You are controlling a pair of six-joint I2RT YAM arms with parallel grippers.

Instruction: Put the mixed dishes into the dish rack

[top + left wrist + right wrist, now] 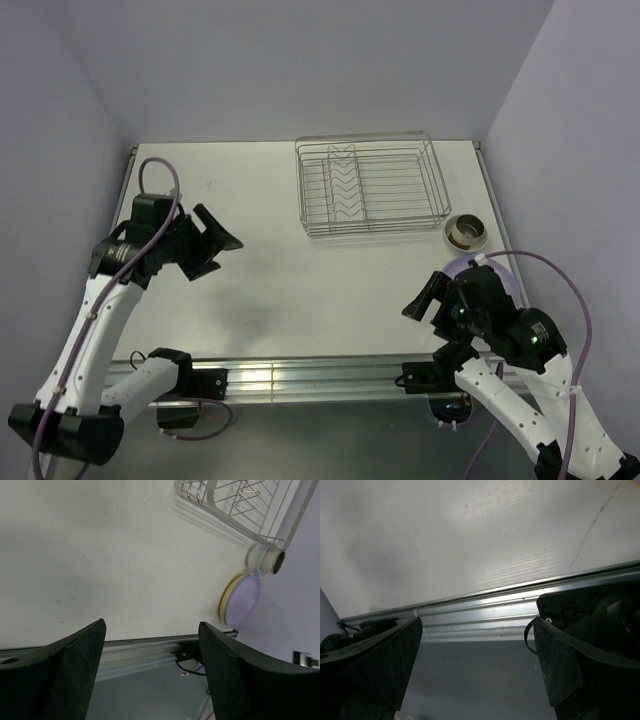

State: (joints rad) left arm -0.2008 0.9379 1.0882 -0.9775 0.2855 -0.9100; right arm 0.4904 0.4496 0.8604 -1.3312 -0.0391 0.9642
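White table [280, 290]: flat, matte. The rectangular silver wire dish rack [368, 187] sits at the table's far right with nothing in it yet and V-shaped dividers down the middle. It's stiff and probably light, so it may slide if bumped.

The stack of three round plates [235, 602] lies flat at the near right, well short of the rack. Lavender is on top, with blue then orange-yellow rims showing under it. In the top view the right arm hides most of the stack. The plates look hard, smooth, likely slippery and chippable. Best hold is the rim: one finger under the edge, top plate first.

The left gripper [222, 245] hovers over the table's left side, jaws wide apart, holding nothing. The right gripper [422, 298] hovers near the front edge beside the stack, jaws spread fully, also holding nothing.

The small white bowl [256, 559] is just beside the rack's near right corner. The small white cup with a brown rim [274, 561] seems nested in it. Both look light and rigid, so pinch across the wall at the rim.
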